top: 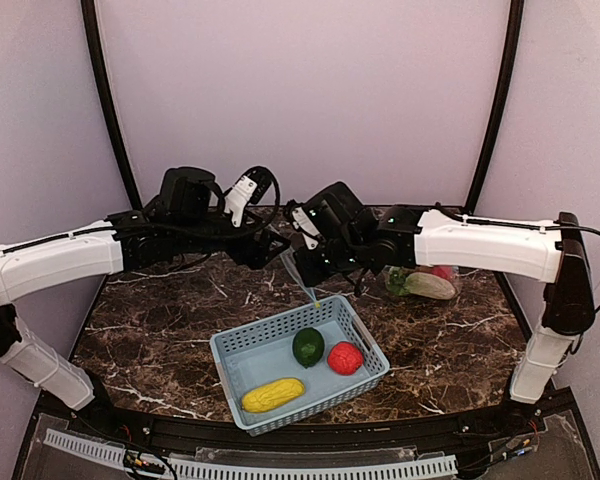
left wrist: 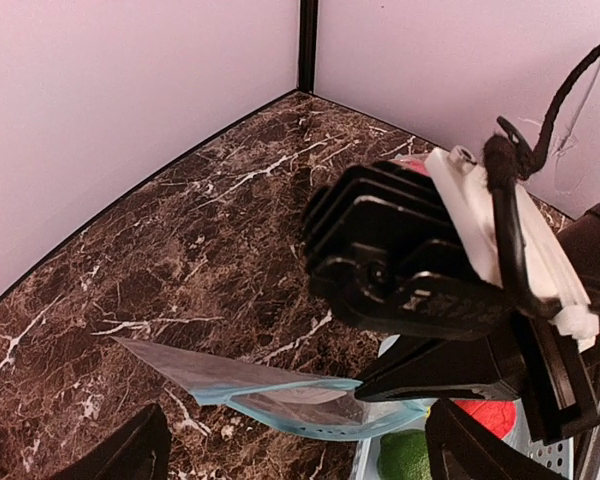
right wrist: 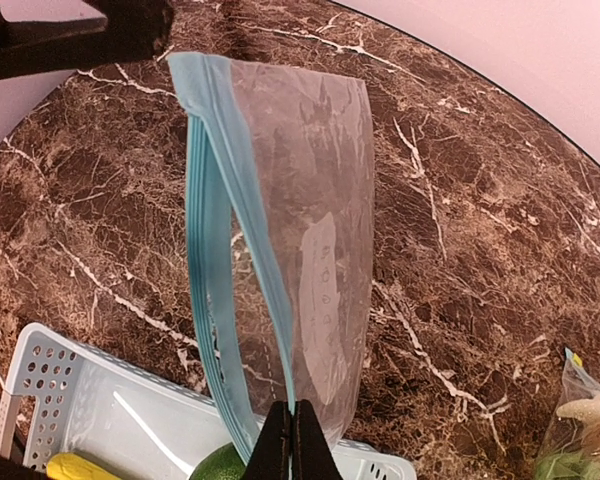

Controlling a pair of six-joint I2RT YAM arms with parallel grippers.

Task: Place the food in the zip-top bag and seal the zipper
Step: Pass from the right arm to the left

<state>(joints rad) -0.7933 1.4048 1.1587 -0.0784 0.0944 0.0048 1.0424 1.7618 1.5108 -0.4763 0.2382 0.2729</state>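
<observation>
My right gripper (top: 312,268) is shut on the rim of a clear zip-top bag (top: 298,272) with a blue zipper and holds it up above the table, mouth open. In the right wrist view the gripper (right wrist: 293,440) pinches one zipper edge of the bag (right wrist: 300,200). My left gripper (left wrist: 292,420) is open, its fingers either side of the bag (left wrist: 280,395) without touching it. Yellow corn (top: 272,394), a dark green round fruit (top: 308,346) and a red apple (top: 345,357) lie in the light blue basket (top: 230,345).
A second clear bag (top: 425,283) holding green, white and red food lies at the right under the right arm; it also shows in the right wrist view (right wrist: 585,430). The basket stands near the front edge. Pink walls close in the marble table (top: 160,330).
</observation>
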